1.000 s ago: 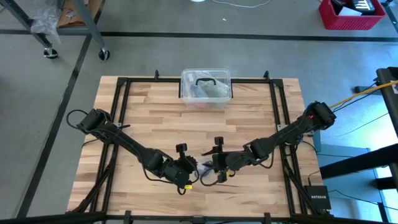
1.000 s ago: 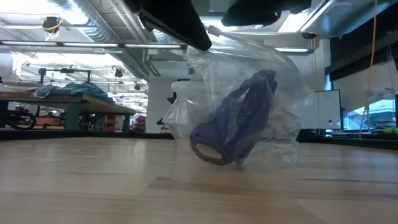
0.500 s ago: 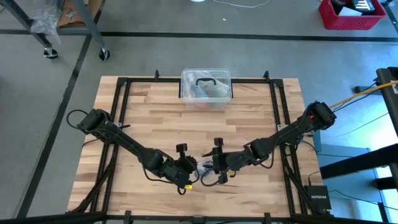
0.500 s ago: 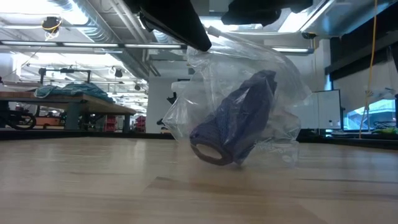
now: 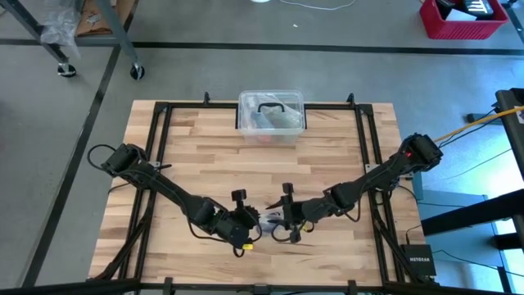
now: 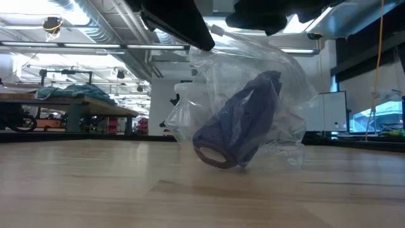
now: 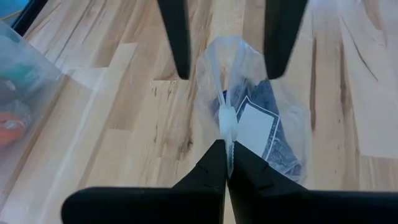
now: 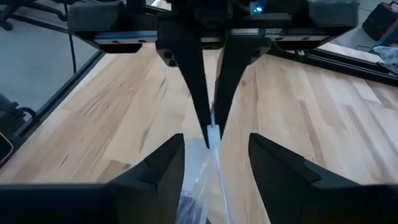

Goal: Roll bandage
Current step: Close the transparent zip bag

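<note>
inside the wrapper [image 7: 249, 118], a white label [image 7: 255, 127], unreadable; left gripper [image 7: 225, 146] pinches it, right gripper [image 8: 214, 152] spread.

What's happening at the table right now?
The left gripper is shut on the top edge of a clear plastic bag, holding it up near the front of the wooden table. The dark bandage is still bunched inside the bag. The right gripper faces it with its fingers open on either side of the bag's top, not gripping.
</note>
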